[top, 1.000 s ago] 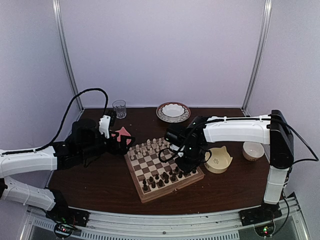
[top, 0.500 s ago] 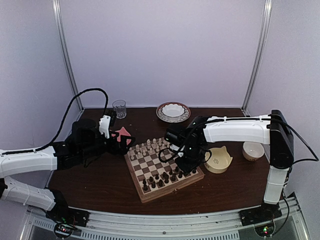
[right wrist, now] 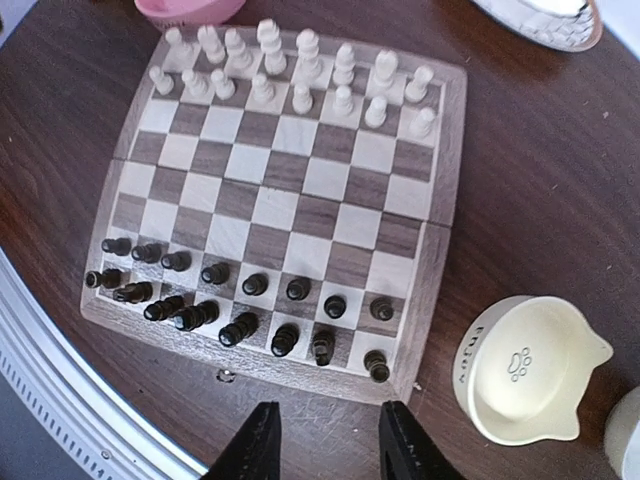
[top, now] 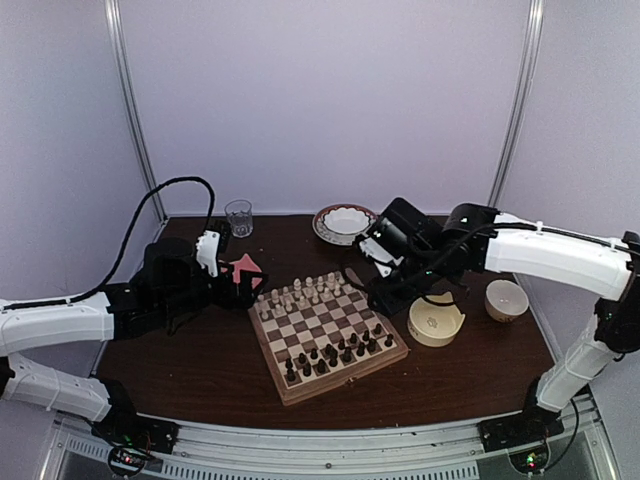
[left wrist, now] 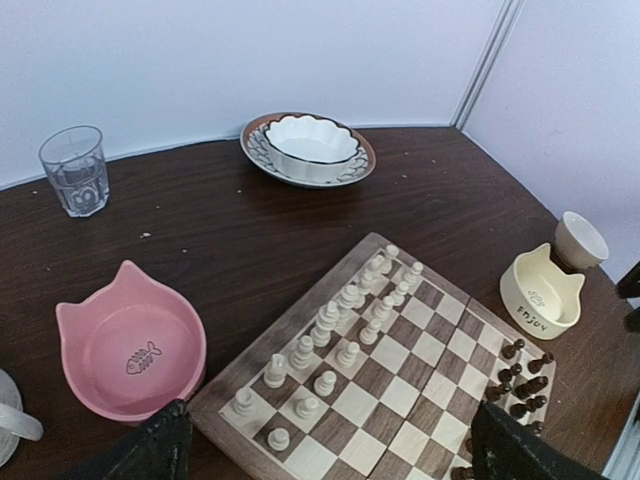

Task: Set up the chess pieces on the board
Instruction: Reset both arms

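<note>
The board (top: 320, 325) lies at the table's middle. The dark chess pieces (right wrist: 255, 300) fill two rows along one side (top: 338, 352), all upright. Pale chessmen (right wrist: 300, 75) fill the opposite two rows (left wrist: 340, 320). My right gripper (right wrist: 330, 445) hangs open and empty above the table, just off the board's dark-piece edge (top: 392, 292). My left gripper (left wrist: 335, 450) stays wide open and empty, raised left of the board (top: 235, 280) and looking across it.
A pink cat-ear bowl (left wrist: 130, 345) sits left of the board. A glass (top: 238, 217) and a patterned plate with a white bowl (top: 346, 222) stand at the back. A cream cat-ear bowl (top: 437, 320) and a small cup (top: 506, 300) are on the right.
My right arm has lifted off the dark pieces and drawn back to the right, and its jaws have spread apart. The left arm has stayed put.
</note>
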